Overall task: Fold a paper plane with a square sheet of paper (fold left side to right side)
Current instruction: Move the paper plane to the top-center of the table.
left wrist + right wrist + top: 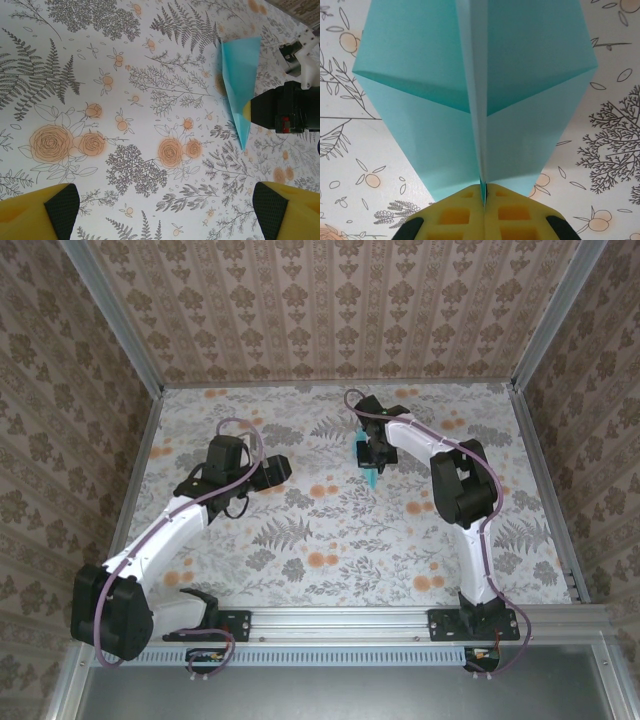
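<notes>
My right gripper (484, 199) is pinched tight on the plane (475, 100). Its two yellow pads (455, 205) meet on the centre crease, and the folded wings spread out ahead of the fingertips to both sides over the floral table (355, 165). From the top camera I see the right arm (458, 495) rise from its base, bend at the elbow and reach back toward the far middle of the table (300, 540). Its gripper (372, 464) points down with the cyan plane (371, 476) at its tips, point downward; I cannot tell whether that point touches the surface. The left arm (165, 530) stretches diagonally from its base, its wrist turned so the left gripper (281, 472) faces the plane, well apart from it. On the left wrist camera the fingers (30, 215) stand wide apart with only tabletop between them. The plane (240, 85) sits ahead and to the right of them, clamped near its narrow end by the right gripper (246, 111).
</notes>
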### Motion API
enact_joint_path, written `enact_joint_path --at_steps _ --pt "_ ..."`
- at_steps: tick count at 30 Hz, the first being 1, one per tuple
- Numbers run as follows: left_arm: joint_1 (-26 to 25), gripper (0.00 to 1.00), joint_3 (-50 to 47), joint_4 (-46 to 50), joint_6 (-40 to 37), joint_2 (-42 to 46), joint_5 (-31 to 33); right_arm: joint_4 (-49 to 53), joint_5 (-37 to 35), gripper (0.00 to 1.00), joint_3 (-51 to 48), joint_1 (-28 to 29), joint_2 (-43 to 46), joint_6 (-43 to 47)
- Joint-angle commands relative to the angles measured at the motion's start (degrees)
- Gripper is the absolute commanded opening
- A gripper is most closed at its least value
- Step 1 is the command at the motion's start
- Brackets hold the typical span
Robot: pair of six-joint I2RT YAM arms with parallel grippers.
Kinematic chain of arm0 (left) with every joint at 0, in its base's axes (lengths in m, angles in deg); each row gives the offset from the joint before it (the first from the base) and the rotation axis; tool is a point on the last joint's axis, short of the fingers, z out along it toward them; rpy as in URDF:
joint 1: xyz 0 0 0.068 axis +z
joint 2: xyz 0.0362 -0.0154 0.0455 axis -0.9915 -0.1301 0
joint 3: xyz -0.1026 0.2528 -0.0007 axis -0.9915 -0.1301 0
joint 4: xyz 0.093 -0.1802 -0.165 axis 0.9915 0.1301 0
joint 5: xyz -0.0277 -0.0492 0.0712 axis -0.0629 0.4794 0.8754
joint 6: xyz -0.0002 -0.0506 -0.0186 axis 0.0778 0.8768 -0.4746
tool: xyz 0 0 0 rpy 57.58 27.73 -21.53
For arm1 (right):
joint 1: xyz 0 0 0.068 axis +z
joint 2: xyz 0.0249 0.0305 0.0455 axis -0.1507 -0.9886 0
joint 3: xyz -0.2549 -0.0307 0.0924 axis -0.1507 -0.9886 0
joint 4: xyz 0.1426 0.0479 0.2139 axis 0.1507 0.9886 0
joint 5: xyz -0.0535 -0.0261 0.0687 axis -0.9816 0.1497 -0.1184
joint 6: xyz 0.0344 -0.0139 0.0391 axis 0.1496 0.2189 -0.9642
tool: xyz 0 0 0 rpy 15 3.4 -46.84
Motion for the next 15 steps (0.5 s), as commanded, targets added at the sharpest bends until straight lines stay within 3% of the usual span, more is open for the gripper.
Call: enact_joint_path --at_steps 1,15 --pt "0.4 0.93 1.0 1.3 -1.4 0.2 0.0 2.3 1.1 0.1 1.1 0.2 -1.3 0.7" --pt "0.9 0.94 3.0 1.9 -1.1 0.1 -1.8 3.5 1.0 0.26 0.3 0.6 2.4 1.2"
